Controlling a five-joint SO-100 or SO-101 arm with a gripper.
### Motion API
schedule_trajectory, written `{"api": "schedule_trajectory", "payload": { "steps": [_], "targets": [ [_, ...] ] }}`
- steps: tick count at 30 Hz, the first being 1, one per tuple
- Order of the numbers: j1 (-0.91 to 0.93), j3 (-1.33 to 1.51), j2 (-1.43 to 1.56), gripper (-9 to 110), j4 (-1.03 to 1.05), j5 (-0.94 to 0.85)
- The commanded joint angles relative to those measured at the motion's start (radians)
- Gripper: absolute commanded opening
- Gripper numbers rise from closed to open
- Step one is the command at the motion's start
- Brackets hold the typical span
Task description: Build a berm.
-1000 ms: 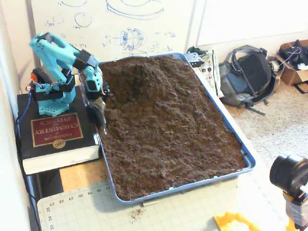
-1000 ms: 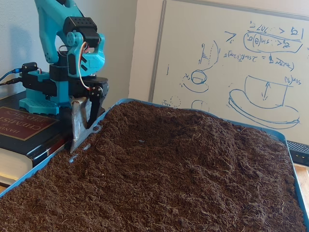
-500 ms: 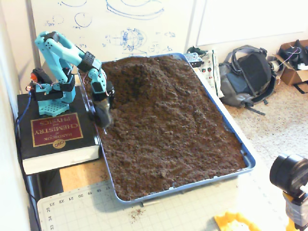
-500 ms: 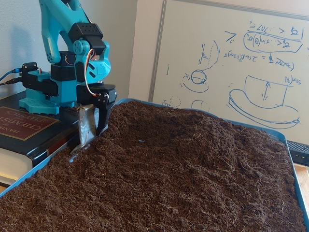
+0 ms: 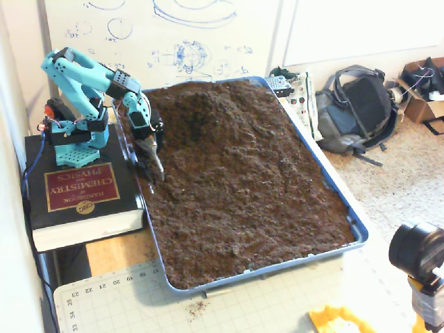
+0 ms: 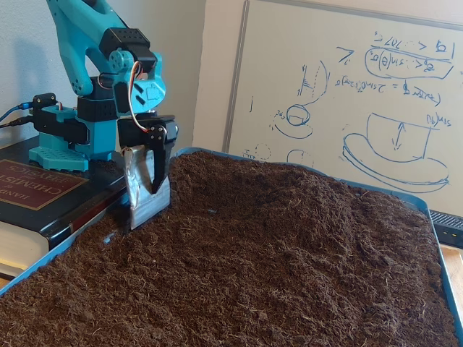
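Note:
The berm (image 5: pixel 198 104) is a dark-brown hump of loose soil near the middle of the blue tray's far end; in the low fixed view the berm (image 6: pixel 231 181) rises right of centre. My teal gripper (image 5: pixel 151 163) points down at the tray's left side, left of the hump. Its black finger (image 6: pixel 160 155) lies shut against a grey metal blade (image 6: pixel 142 191). The blade's lower edge rests in the soil by the rim (image 6: pixel 43 260). The gripper (image 6: pixel 148 202) carries no visible soil.
The arm's base stands on a thick black book (image 5: pixel 76 187) left of the tray. A cutting mat (image 5: pixel 125 298) lies in front. A backpack (image 5: pixel 361 111) and boxes sit right of the tray. A camera (image 5: pixel 416 250) stands at the lower right, and a whiteboard (image 6: pixel 347 108) is behind.
The gripper swung from the tray's left rim a little inward over the soil. The blade turned from edge-on to broadside and now stands with its lower edge in the soil.

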Motion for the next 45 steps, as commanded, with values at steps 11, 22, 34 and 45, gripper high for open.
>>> {"api": "schedule_trajectory", "payload": {
  "steps": [11,22,34,45],
  "targets": [
    [-0.035,-0.014,-0.124,0,-0.301,0.005],
    [-0.118,-0.16,-0.46,0,-0.43,0.011],
    [-0.187,-0.555,-0.693,0,-0.43,0.012],
    [-0.187,-0.664,-0.701,0,-0.43,0.012]
  ]
}}
